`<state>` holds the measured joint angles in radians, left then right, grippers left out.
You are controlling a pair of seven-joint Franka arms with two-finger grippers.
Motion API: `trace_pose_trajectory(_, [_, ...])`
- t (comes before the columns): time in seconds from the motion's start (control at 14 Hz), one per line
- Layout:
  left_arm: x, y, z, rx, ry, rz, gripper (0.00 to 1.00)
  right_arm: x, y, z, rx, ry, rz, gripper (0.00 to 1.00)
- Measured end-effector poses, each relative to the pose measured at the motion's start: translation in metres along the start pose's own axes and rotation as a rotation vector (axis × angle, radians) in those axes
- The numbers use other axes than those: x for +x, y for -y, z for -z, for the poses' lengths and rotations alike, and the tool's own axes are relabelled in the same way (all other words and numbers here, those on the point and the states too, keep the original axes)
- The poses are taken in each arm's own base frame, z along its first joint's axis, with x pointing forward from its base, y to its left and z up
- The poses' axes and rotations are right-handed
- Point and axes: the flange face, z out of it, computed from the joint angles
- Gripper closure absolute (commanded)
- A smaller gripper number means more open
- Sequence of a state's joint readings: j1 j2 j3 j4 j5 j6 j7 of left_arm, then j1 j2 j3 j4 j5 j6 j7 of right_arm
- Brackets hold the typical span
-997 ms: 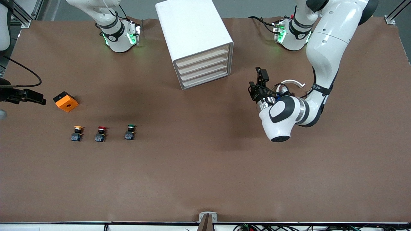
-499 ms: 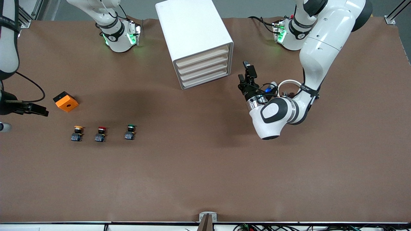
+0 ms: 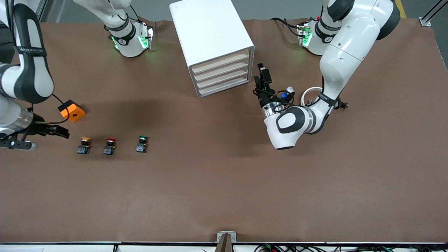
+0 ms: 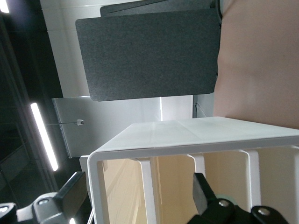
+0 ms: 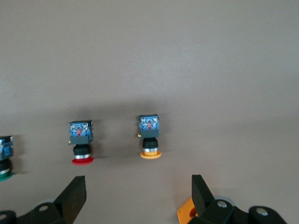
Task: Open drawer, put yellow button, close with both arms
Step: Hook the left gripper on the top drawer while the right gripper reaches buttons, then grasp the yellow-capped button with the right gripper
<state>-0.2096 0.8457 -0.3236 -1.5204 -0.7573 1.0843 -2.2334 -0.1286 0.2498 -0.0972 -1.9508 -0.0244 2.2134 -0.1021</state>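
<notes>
Cream-fronted and fully shut, the drawer (image 3: 221,60) sits uppermost in the white cabinet (image 3: 210,31) near the arms' bases, so opening comes first. Hangs just beside the cabinet's corner toward the left arm's end, the left gripper (image 3: 261,75), jaws spread wide with the cabinet's edge between them in the left wrist view. Best to line up on the top front only, clear of the three lower fronts, then pull straight out along the slide. Stands apart on the brown surface (image 3: 224,182), the yellow button (image 3: 84,144), end of a row with the red button (image 3: 110,145) and green button (image 3: 141,143), nearer the camera than the orange block (image 3: 71,111). Hovers beside it, the right gripper (image 3: 57,131), jaws wide; needs centring on the yellow cap.
</notes>
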Motion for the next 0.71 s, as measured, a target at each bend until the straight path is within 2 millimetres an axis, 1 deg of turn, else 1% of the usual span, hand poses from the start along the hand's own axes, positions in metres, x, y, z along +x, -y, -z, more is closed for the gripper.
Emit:
trace_pose_trajectory(0.07, [-0.003, -0.001, -0.005, 0.006, -0.01, 0.021, 0.07, 0.002, 0.002, -0.015, -0.002, -0.003, 0.003, 0.0])
trace_pose_trajectory(0.21, [-0.011, -0.002, -0.015, 0.013, -0.031, 0.064, 0.07, 0.006, 0.003, -0.046, -0.005, -0.001, 0.006, 0.0])
trace_pose_trajectory(0.43, [-0.017, -0.002, -0.024, 0.017, -0.049, 0.105, 0.18, 0.009, 0.003, -0.085, -0.009, 0.005, 0.004, 0.0])
trace_pose_trajectory(0.57, [-0.021, -0.002, -0.029, 0.018, -0.06, 0.122, 0.27, 0.01, 0.001, -0.106, 0.007, 0.007, -0.025, 0.0])
trace_pose_trajectory(0.64, [-0.023, -0.002, -0.032, 0.02, -0.064, 0.13, 0.37, 0.009, 0.0, -0.115, 0.016, 0.009, -0.038, 0.0])
trace_pose_trajectory(0.71, [-0.026, -0.002, -0.035, 0.025, -0.066, 0.14, 0.4, 0.009, -0.001, -0.122, 0.018, 0.01, -0.043, 0.0])
